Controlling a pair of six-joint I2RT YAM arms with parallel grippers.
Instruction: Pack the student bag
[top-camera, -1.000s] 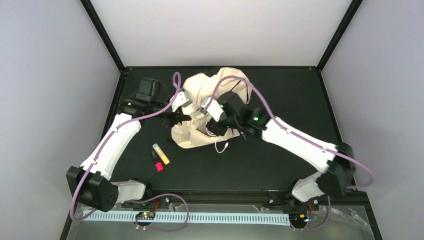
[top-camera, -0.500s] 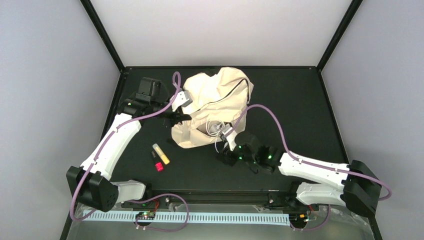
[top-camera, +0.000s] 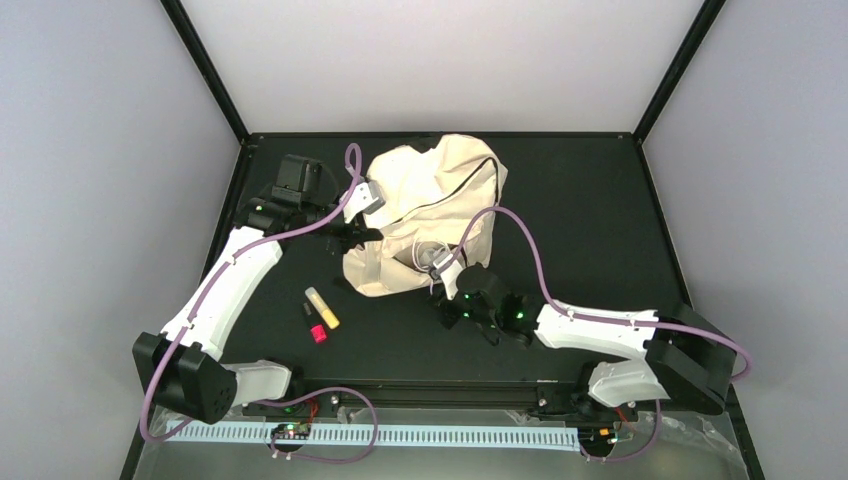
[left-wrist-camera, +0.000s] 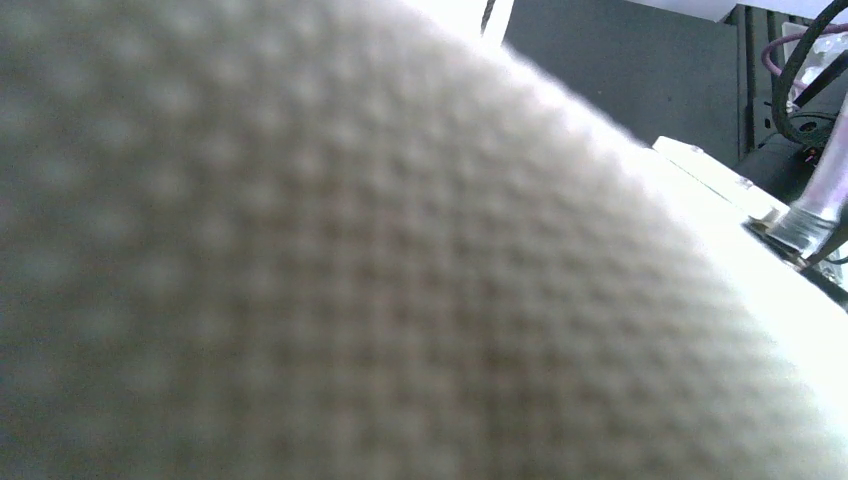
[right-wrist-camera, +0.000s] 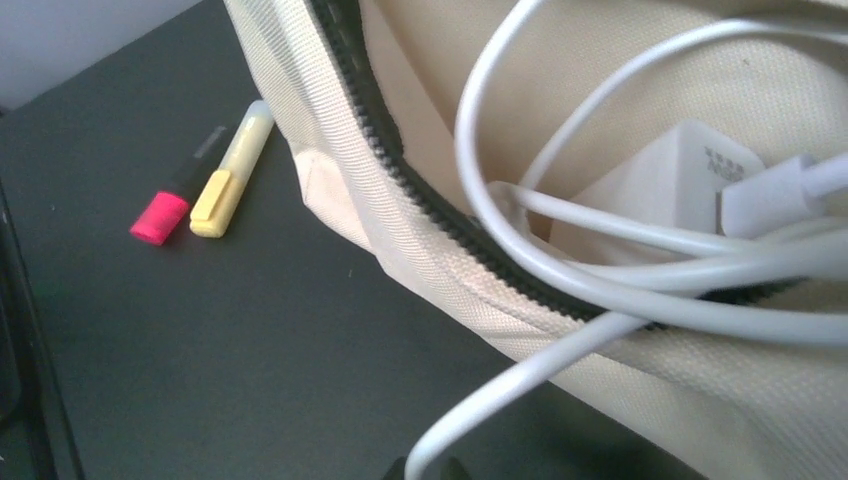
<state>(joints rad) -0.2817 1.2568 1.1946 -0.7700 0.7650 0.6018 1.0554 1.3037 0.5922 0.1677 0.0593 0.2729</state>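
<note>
The cream woven-fabric student bag (top-camera: 415, 190) lies slumped on the black table (top-camera: 600, 220). Its long axis runs slantwise from the near left to the far right. Its open pocket, edged by a dark toothed zipper (right-wrist-camera: 400, 170), faces the near side. Inside the pocket sit a white blocky plastic charger (right-wrist-camera: 660, 190) and loops of smooth white round cable (right-wrist-camera: 480, 150); one strand spills out over the zipper.

Near the bag's near-left corner, apart from it, two markers lie side by side on the table: a pale yellow highlighter (right-wrist-camera: 235, 165) and a black marker with a pink cap (right-wrist-camera: 160, 218).

The left pincer (top-camera: 345, 237) is closed tight on the bag's left edge, with coarse weave filling its camera. The right pincer (top-camera: 447, 300) is just beside the bag's near edge by the pocket; it is nearly shut and still closing, but I cannot tell whether it holds anything.
</note>
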